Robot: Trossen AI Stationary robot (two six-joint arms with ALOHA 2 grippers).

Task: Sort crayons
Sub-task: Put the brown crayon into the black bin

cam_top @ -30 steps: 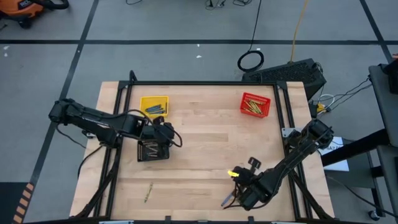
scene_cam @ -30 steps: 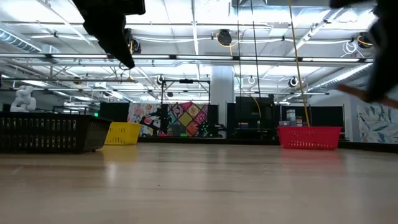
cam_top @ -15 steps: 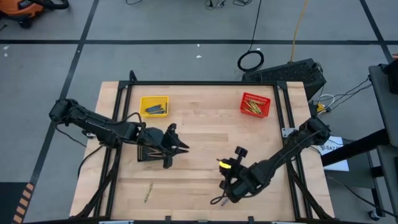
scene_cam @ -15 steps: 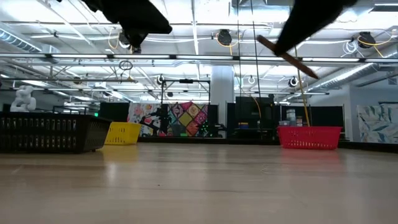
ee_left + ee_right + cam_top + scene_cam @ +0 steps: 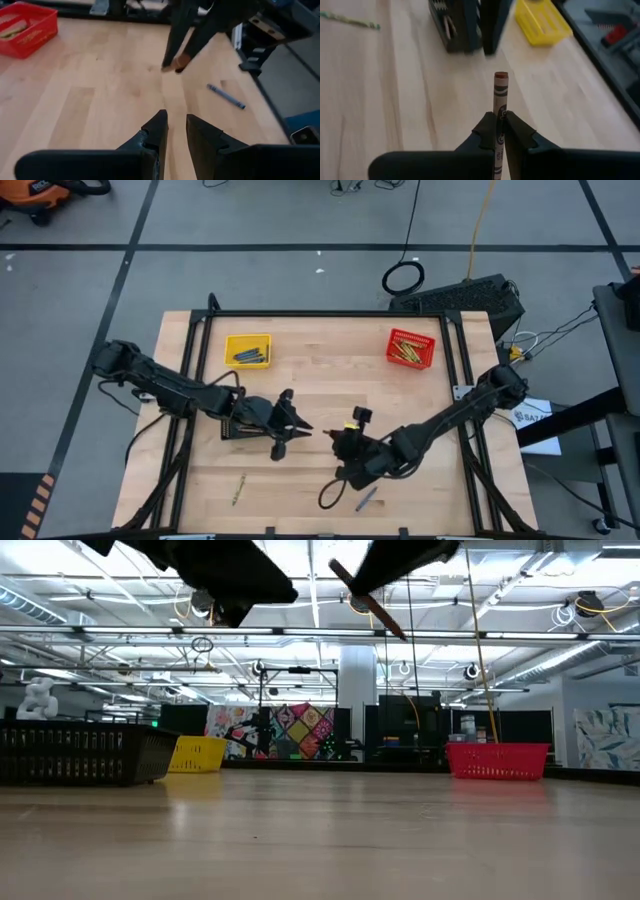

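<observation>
Right gripper (image 5: 499,131) carried one brown crayon (image 5: 500,97) toward black basket (image 5: 236,426)

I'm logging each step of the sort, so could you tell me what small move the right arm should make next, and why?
Probably carry on toward the left claw and stop with the crayon between its fingers, for a handover. The right claw is shut on a brown crayon, held above the table, and brown crayons seem to lie in the black basket. The left claw, empty, hangs near it, so approach with care.
</observation>
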